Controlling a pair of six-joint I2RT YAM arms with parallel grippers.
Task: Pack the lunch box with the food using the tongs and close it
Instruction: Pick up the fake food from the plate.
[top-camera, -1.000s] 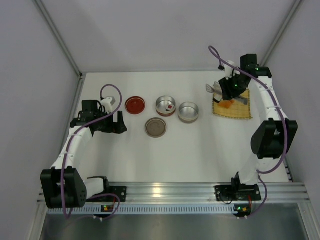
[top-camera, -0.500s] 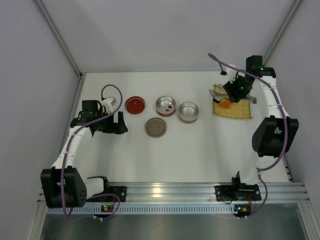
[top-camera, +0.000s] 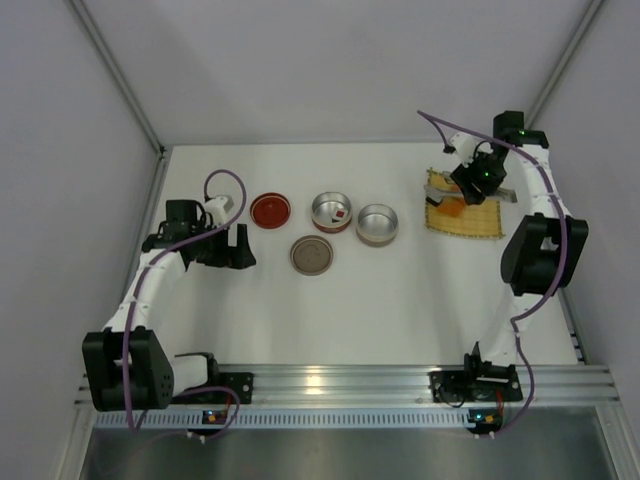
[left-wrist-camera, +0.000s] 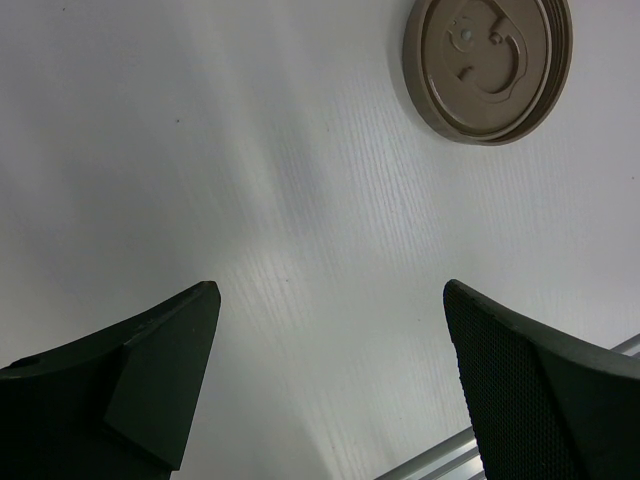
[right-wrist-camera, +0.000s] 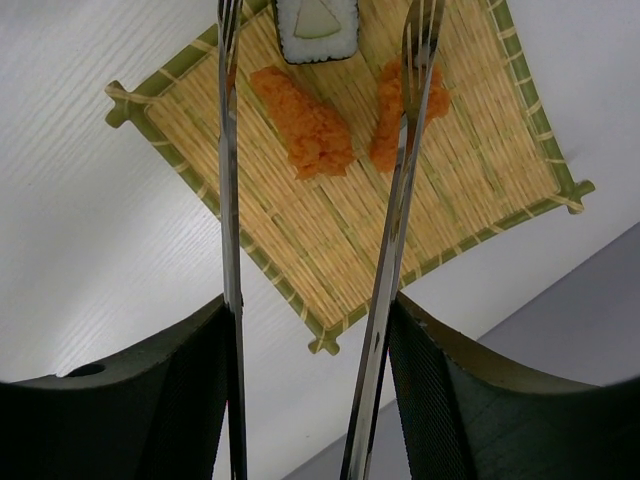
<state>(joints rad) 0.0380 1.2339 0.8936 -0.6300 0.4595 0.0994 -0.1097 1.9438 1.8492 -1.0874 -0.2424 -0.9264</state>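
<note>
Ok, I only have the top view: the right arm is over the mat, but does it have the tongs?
Observer: Yes. The right wrist view shows the tongs held between the right jaws, arms spread.
Operator: Anything between the arms?
Observer: One orange piece lies on the mat between them, touched by neither.
Operator: And the left arm?
Observer: In the left wrist view, the left jaws are open and empty over the table, with a brown lid ahead.
</note>
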